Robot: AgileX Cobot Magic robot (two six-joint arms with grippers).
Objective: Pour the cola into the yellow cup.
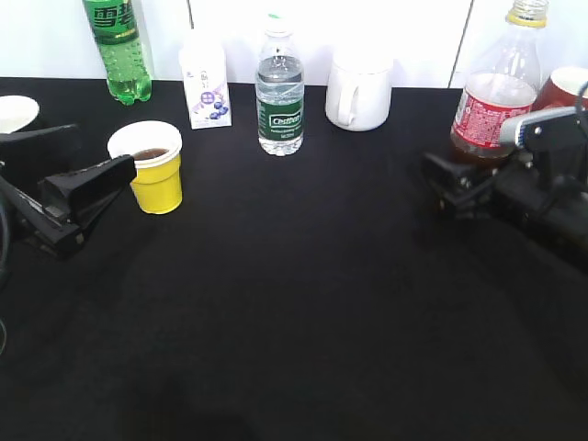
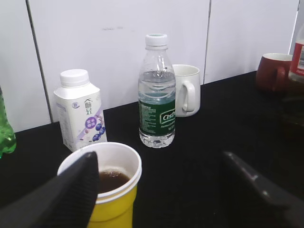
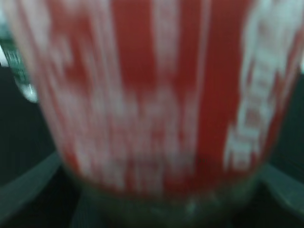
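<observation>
The cola (image 1: 491,106) stands upright at the right, uncapped, with a little dark drink left at its bottom. My right gripper (image 1: 459,179) is open around its lower part; in the right wrist view the blurred red label (image 3: 152,95) fills the frame with a finger at each side. The yellow cup (image 1: 158,179) stands at the left with dark drink inside. My left gripper (image 1: 101,197) is open beside it. In the left wrist view the cup (image 2: 118,209) sits against the left finger, and the gap between the fingers (image 2: 159,161) is empty.
Along the back stand a green soda bottle (image 1: 118,46), a small milk carton (image 1: 206,87), a water bottle (image 1: 279,96), a white mug (image 1: 358,92) and a red mug (image 1: 565,87). A white bowl (image 1: 14,112) sits at the far left.
</observation>
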